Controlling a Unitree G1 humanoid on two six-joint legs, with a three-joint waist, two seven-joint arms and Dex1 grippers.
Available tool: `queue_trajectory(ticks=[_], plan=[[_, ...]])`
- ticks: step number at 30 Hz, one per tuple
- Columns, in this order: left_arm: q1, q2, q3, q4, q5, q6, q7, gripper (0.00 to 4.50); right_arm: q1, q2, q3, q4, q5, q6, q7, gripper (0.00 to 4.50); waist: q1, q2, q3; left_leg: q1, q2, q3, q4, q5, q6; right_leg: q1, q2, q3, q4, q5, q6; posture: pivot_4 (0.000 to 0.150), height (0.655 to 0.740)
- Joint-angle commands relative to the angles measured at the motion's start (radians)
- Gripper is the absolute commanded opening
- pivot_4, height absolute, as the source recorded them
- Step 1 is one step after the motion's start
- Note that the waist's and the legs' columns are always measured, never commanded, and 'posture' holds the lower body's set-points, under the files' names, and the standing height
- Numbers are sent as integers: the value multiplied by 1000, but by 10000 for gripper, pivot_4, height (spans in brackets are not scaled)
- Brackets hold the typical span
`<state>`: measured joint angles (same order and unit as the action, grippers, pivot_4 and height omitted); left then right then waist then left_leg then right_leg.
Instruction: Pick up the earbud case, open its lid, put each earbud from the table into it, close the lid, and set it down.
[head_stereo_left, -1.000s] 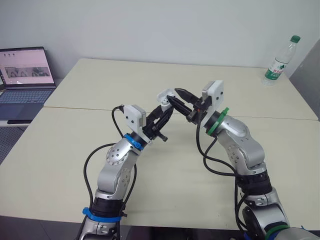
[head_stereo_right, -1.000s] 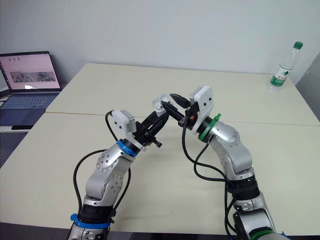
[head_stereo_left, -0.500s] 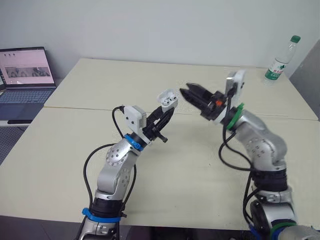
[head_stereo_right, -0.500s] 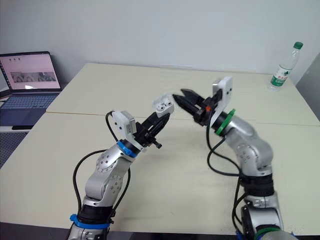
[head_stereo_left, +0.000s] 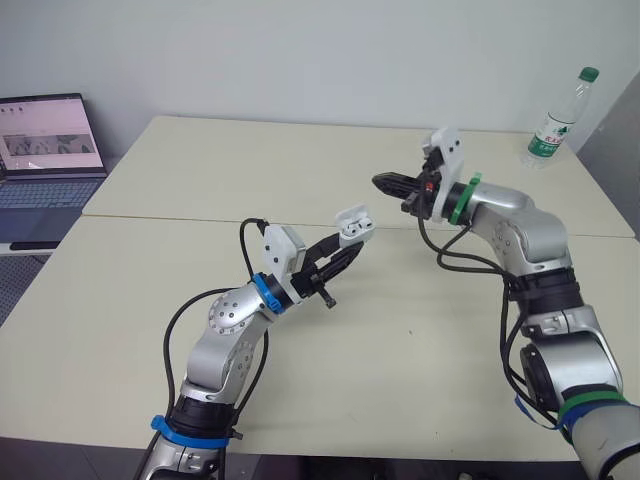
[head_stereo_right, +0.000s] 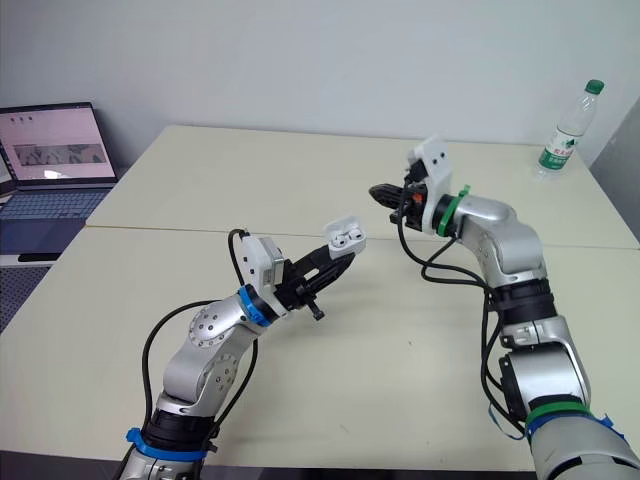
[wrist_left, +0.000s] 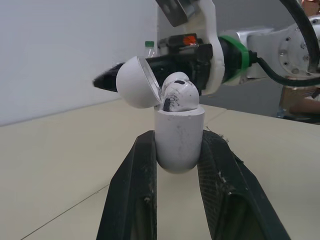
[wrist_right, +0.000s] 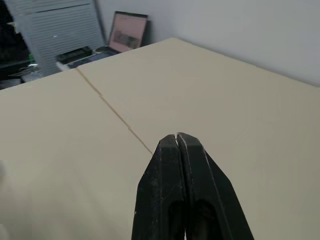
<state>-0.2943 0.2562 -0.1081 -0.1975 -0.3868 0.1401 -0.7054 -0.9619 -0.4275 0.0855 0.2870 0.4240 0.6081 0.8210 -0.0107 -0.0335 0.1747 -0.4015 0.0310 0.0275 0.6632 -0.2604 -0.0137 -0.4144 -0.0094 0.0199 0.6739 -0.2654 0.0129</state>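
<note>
Hidden or unclear: the lower sides of the earbud case (wrist_left: 179, 135) are covered by the two black fingers (wrist_left: 135, 190) of the left claw (wrist_left: 178, 146). One white earbud (wrist_left: 177, 95) stands out of the case mouth; a second sits behind it. In the head views the contents of the case are small, but two earbuds can be made out. The laptop (head_stereo_left: 45, 165) is cut off at the left frame edge.

View comparison: the left wrist view gives the lid (wrist_left: 136, 82) hinged back and open, the case upright, with the right claw (wrist_left: 107, 80) lying level behind it and a bottle (wrist_left: 150, 47) partly masked beyond. The right eye view places the case in the air above the worktop (head_stereo_right: 400, 350), well apart from the right claw. The right wrist view looks along that claw's fingers, pressed together tip to tip, over bare worktop and the seam (wrist_right: 117, 117) between its two halves.

Pose: left arm bent at the elbow, forearm raised forward and toward the centre, its claw clamped on the case body. Right arm reaches forward with the forearm turned inward, its claw closed and pointing to the robot's left, above the far half of the worktop. The bottle stands at the far right corner
</note>
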Motion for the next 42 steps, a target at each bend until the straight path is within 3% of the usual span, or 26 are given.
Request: queue_trajectory(ticks=[1,6,14,24,30,42], plan=[[2,2,-7,-33,4,-19,-7,7435,-55,-12,5,-75,87,136,118,332,1,0,0,0,0,0,0,0,0,0,-1,0,0,0,0,1500,7400],[9,-7,-1,-30,20,-22,18,7435,-57,-72,37,-163,133,233,259,332,6,0,0,0,-1,-1,0,0,0,0,-3,-1,0,0,0,1500,7400],[7,-20,9,-29,23,-25,38,7435,-39,-142,76,-187,73,191,321,332,6,0,0,0,-1,-1,1,0,0,1,-3,-2,0,0,0,1500,7400],[-27,-47,39,-19,-3,0,66,7435,125,-132,77,-376,35,139,218,332,7,0,0,0,-1,-2,1,0,0,1,-3,-2,0,0,0,1500,7400],[-29,-49,35,-16,-2,0,58,7435,165,-115,60,-392,1,90,159,332,6,0,0,0,-1,-2,1,0,0,1,-3,-2,0,0,0,1500,7400],[-1,-19,64,-40,-83,88,42,7435,125,-211,-67,-350,132,128,278,332,4,0,0,1,-1,-2,1,0,0,2,-2,-2,0,0,0,1500,7400]])
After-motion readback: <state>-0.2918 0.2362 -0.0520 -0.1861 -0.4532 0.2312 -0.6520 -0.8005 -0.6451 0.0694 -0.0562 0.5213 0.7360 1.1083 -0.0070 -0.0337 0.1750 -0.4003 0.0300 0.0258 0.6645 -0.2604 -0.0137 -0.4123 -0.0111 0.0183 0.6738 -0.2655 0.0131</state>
